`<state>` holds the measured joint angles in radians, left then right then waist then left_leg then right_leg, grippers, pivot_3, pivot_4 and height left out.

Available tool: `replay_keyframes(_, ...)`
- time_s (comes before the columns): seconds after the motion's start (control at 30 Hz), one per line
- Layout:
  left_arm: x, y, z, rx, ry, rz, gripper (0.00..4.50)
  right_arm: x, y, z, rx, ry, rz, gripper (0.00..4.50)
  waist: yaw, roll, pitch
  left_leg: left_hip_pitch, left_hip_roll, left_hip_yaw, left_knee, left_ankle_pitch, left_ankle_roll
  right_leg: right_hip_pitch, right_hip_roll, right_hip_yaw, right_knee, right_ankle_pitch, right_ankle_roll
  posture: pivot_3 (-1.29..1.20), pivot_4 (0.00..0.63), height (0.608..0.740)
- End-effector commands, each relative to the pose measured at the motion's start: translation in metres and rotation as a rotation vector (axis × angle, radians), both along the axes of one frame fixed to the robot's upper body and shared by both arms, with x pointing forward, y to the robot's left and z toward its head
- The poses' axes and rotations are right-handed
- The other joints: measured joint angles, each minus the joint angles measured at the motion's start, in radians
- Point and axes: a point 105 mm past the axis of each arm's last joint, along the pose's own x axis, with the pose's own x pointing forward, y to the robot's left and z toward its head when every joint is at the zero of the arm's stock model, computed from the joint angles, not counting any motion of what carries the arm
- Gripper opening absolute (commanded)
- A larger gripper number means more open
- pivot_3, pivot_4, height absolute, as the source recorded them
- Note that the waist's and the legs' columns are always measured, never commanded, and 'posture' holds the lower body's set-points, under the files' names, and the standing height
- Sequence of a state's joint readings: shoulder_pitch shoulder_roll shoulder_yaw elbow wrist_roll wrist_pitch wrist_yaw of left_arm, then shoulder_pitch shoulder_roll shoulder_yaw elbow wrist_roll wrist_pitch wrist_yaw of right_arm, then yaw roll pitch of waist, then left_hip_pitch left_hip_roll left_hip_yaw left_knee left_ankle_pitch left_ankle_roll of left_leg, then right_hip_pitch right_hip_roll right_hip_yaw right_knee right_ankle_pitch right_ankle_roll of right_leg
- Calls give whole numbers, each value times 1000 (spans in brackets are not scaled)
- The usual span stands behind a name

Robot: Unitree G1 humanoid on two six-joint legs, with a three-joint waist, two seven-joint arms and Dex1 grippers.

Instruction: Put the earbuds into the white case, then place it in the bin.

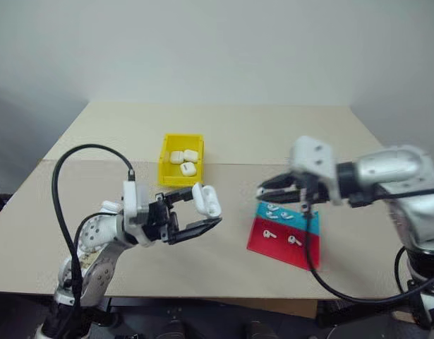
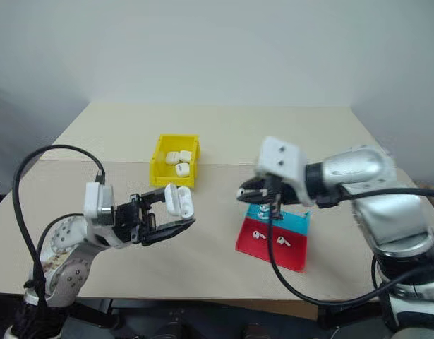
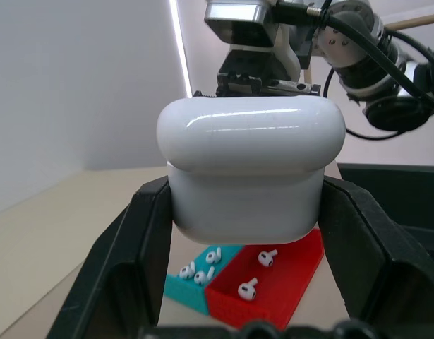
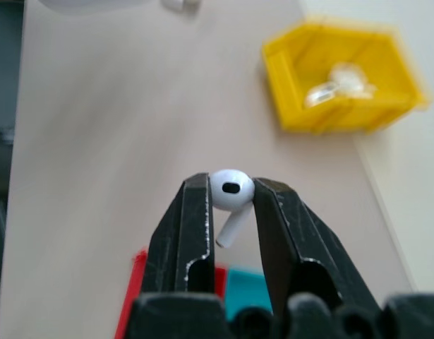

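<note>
Task status: in progress; no earbud is yet seated in the held case, as far as the views show.

1. The left gripper [image 1: 195,215] is clamped on the white case [image 1: 207,200], gripping its body between both fingers. The lid stands flipped open, with the case raised clear of the table [image 1: 97,134].
2. The right gripper [image 4: 229,194] is closed on one earbud [image 4: 231,191], pinching the rounded head between its fingertips with the stem hanging below them.
3. Further earbuds [image 1: 280,212] lie in the red-and-blue tray [image 1: 301,251], directly beneath the right gripper.
4. The yellow bin [image 1: 180,159] sits beyond the left gripper, well apart from it, and already contains three white cases [image 1: 184,161].

Remaining steps, as judged: insert the held earbud, fetch and insert its partner, close the lid, deposit the case in the bin.

Arm pose: the left arm is bent, with its gripper pointing across toward the right gripper. The right arm is raised above the tray, its gripper angled slightly downward toward the case. The two grippers are near each other but apart.
</note>
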<state>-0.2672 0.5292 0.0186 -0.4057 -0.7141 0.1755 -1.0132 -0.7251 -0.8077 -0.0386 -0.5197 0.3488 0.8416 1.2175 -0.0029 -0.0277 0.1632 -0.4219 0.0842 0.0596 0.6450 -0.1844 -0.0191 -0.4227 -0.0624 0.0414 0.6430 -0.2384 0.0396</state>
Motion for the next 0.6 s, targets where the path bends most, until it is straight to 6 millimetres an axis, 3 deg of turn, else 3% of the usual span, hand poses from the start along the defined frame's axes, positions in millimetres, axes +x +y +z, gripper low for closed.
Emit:
replay_keyframes(0.03,-7,-8,13,-42,-20,-70,2780,-10,-5,36,182,-180,91,649,-7,0,0,0,0,0,0,0,0,0,1,1,0,0,0,0,150,740)
replay_keyframes(0.27,-10,-19,16,-19,19,-138,2780,-27,-7,73,553,-324,299,649,-14,0,0,1,1,0,0,0,0,0,2,1,1,2,-3,0,150,740)
replay_keyframes(0.4,-15,-21,21,-14,10,-177,2780,-40,-2,75,645,-339,453,649,-12,0,0,0,0,0,0,0,0,0,2,1,1,2,-3,0,150,740)
replay_keyframes(0.6,-20,-24,26,-18,-5,-198,2780,-43,9,68,681,-314,569,649,-12,0,0,1,1,-1,0,0,0,0,2,1,1,3,-5,0,150,740)
